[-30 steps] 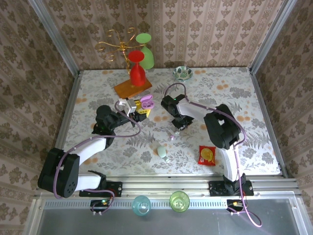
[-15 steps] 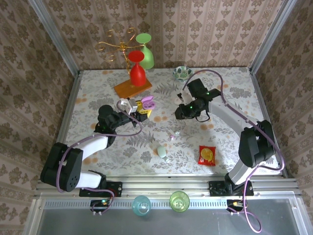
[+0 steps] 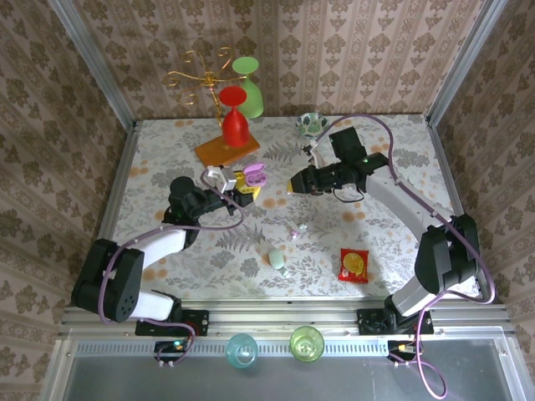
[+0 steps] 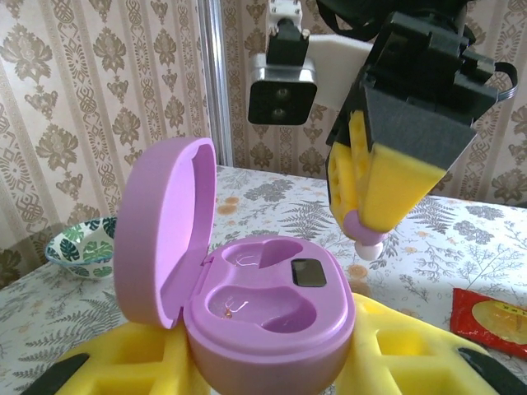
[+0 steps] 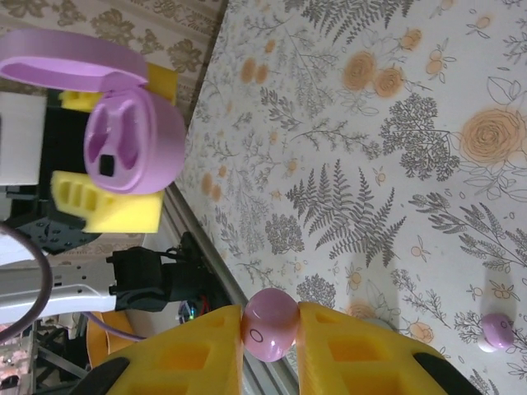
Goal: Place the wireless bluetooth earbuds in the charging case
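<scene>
My right pincer (image 5: 269, 329) is closed on one lilac earbud (image 4: 366, 239), nipped between the yellow fingertips so that its pale tip pokes out below them and points downward. My left pincer (image 3: 241, 190) is clamped around the base of the lilac charging case (image 4: 263, 317) and holds it up off the worktop (image 3: 393, 159). Its lid (image 4: 160, 230) is swung open and the two wells (image 4: 247, 309) face up; both look empty to me.

What matters for the next move is how the bud lies relative to those wells. From above, the case is just beside my right pincer, on its left, with a small gap between them. In the left wrist view the bud hangs above the case and beyond its far right edge, not yet over either well. The lid stands on the opposite side, so I judge the way in to be unobstructed. I think the right arm has to carry the bud leftward over the rim and then lower it, tip first, while the left only holds steady. I cannot tell whether the bud's turn in my grip matches the shape of a well.

A second earbud (image 5: 497, 331) lies loose on the worktop, well apart from the case.
</scene>
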